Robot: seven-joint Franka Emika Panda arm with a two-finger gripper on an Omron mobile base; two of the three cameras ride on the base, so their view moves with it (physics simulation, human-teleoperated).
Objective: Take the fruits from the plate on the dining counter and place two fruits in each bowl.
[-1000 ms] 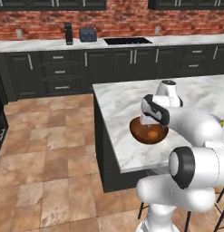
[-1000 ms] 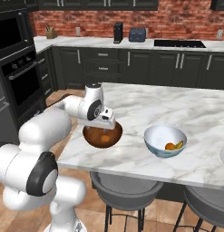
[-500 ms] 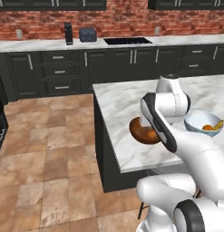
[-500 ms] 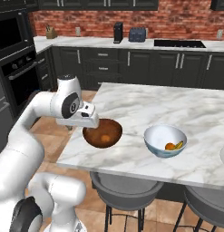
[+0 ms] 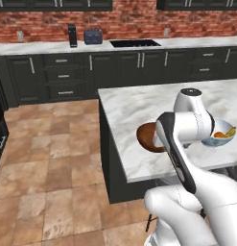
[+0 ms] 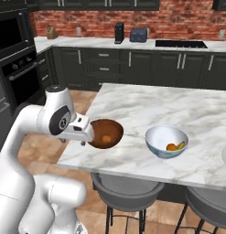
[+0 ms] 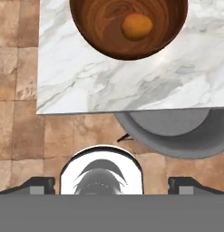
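While spread, hand (image 7: 106, 183) above floor

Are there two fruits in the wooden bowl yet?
No, the hand view shows one orange fruit lying alone in the wooden bowl.

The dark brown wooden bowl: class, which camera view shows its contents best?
The hand view: it looks straight into the dark brown wooden bowl, showing one orange fruit. The right base view shows it obliquely; in the left, the arm hides most of it.

The hand (image 7: 111, 186) points straight down, fingers spread wide, holding nothing.
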